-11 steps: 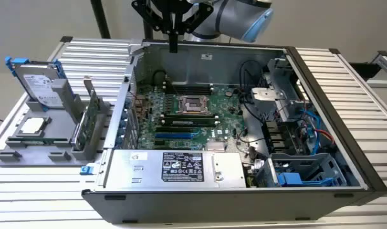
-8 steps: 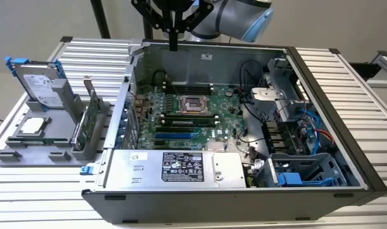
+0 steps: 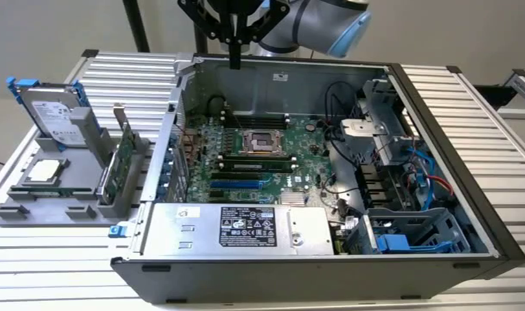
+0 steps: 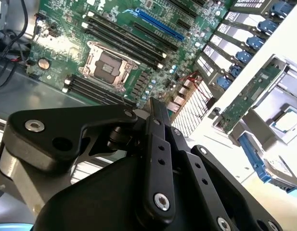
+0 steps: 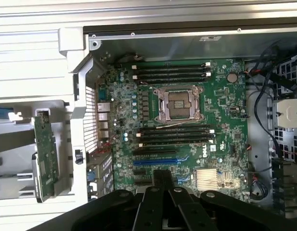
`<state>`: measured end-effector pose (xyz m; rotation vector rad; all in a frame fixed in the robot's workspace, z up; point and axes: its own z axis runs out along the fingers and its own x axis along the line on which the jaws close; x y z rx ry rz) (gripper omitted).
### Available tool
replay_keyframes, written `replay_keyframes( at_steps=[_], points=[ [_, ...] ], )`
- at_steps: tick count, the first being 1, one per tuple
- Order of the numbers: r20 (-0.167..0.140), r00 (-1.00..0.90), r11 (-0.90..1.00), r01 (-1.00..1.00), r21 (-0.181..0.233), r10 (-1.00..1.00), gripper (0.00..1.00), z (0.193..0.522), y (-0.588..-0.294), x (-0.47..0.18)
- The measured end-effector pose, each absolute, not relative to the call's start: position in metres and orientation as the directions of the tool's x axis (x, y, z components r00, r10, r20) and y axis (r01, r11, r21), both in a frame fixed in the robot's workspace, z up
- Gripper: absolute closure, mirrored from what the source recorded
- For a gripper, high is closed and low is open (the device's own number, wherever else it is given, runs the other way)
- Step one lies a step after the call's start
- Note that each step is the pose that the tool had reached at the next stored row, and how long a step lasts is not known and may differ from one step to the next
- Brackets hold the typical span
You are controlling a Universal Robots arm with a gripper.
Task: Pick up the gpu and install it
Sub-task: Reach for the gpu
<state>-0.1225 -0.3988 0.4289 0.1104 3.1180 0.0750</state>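
Observation:
The gpu (image 3: 122,165) stands on edge in the grey holder (image 3: 85,162) at the exterior view's left, beside the open computer case (image 3: 435,162); its green board faces outward. It is also seen in both wrist views, as the gpu (image 5: 45,161) and the gpu (image 4: 249,96). My gripper (image 3: 234,62) hangs high over the motherboard in the case, well away from the card. Its black fingers are pressed together with nothing between them in both wrist views: gripper (image 5: 162,174), gripper (image 4: 155,103). The motherboard (image 5: 187,130) with its blue slot (image 5: 155,161) lies below.
A silver hard drive with blue rails (image 3: 55,116), a processor (image 3: 42,170) and a memory stick (image 3: 50,191) share the holder. Inside the case are a power supply (image 3: 236,227), cables (image 3: 349,129) and a drive cage (image 3: 417,233). Ribbed table (image 3: 495,129) surrounds it.

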Motion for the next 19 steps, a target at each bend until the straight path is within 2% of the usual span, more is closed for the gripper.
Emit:
replay_keyframes(
  at_steps=[19],
  points=[
    [-0.019, -0.997, 0.996, 0.069, 0.049, 0.07, 1.0, 0.429, -0.403, -0.143]
  ],
)
